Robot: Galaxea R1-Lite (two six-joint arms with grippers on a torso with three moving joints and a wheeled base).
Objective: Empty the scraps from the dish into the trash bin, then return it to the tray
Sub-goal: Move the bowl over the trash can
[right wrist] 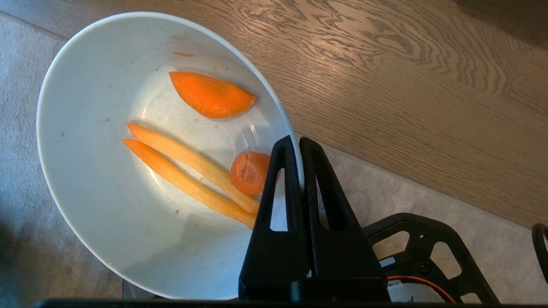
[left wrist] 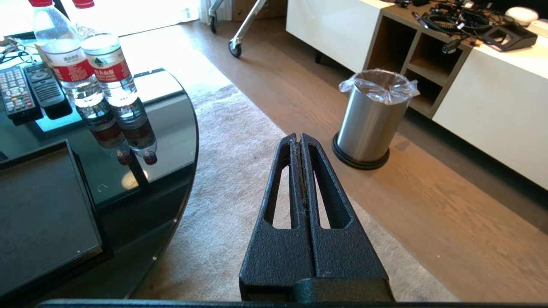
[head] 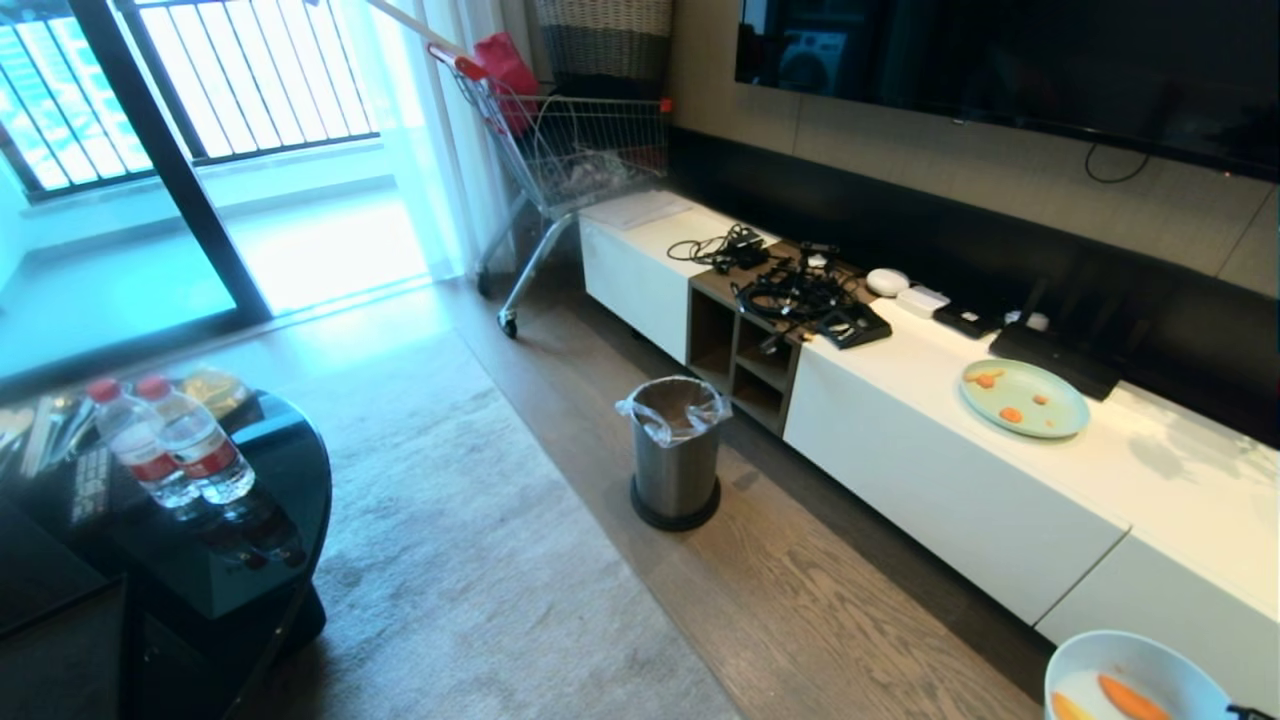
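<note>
My right gripper (right wrist: pixel 298 143) is clamped on the rim of the bowl (right wrist: pixel 98 179), one finger inside and one outside; only that wrist view shows the grip. The scraps (right wrist: pixel 212 94) lie inside: orange chunks and two yellow strips. The bowl hangs over rug and wood floor. The bin (head: pixel 676 450), bag-lined, stands well apart by the white cabinet (head: pixel 950 480). My left gripper (left wrist: pixel 298 139) is closed, empty, beside the glass tabletop (left wrist: pixel 171 128).
</note>
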